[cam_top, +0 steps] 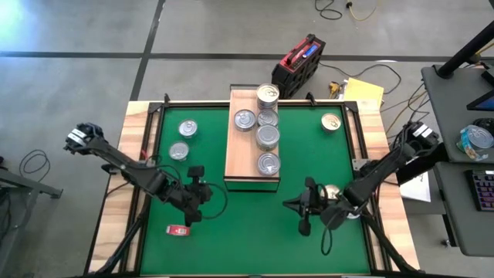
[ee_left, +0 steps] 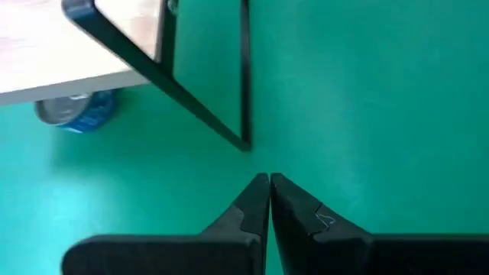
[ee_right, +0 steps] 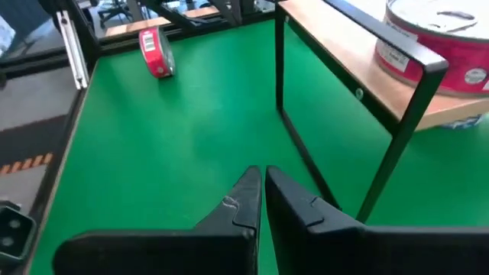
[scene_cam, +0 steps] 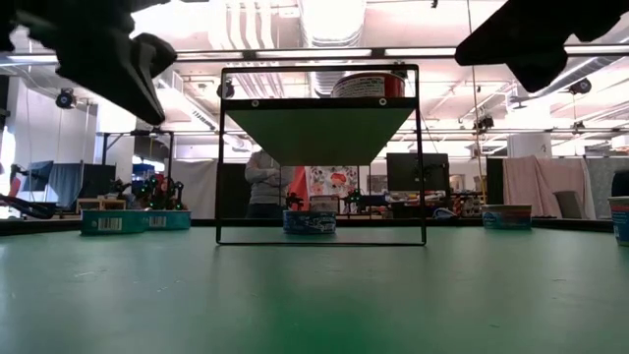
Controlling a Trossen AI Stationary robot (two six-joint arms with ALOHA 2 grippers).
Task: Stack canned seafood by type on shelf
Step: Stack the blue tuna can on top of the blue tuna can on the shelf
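On the shelf (cam_top: 241, 158) I count five cans (cam_top: 267, 137). Left on the mat (cam_top: 231, 224): at least six. My left gripper (cam_top: 194, 202) and right gripper (cam_top: 305, 207) hover, clenched, empty.

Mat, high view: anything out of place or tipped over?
Yes: a small red object sits alone on the mat, front left, seemingly tipped on its edge in the right wrist view. One blue-labelled tin sits under the shelf rather than on it.
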